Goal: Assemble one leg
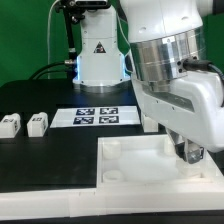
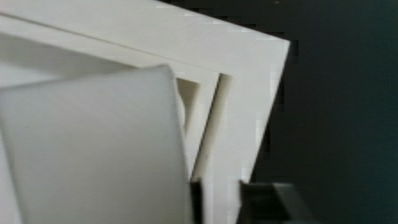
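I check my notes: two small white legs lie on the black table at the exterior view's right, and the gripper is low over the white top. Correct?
Not quite: the exterior view shows the two legs on its left, not right. They do lie on the black table, and the gripper is low over the white top.

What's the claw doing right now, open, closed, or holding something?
Claw: cannot be told. It is down at the white tray-like top, and neither view shows the gap between its fingers.
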Robot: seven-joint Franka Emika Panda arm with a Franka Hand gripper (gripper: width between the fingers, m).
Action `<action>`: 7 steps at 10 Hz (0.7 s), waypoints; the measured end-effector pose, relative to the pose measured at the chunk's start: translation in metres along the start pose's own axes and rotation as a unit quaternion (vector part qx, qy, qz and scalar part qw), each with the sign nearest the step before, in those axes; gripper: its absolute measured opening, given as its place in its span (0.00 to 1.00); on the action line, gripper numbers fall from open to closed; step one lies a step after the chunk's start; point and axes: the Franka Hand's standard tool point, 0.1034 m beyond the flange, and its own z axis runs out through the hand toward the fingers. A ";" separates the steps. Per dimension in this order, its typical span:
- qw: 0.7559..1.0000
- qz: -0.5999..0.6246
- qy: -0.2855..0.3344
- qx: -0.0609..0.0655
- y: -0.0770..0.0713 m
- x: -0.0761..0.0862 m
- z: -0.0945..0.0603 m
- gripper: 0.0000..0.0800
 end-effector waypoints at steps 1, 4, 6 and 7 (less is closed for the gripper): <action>1.000 -0.008 0.000 -0.001 0.000 0.001 0.000 0.32; 0.965 -0.253 -0.028 -0.058 0.006 -0.011 -0.008 0.73; 0.936 -0.350 -0.014 -0.037 0.007 -0.012 -0.010 0.79; 0.914 -0.405 -0.017 -0.037 0.007 -0.010 -0.010 0.81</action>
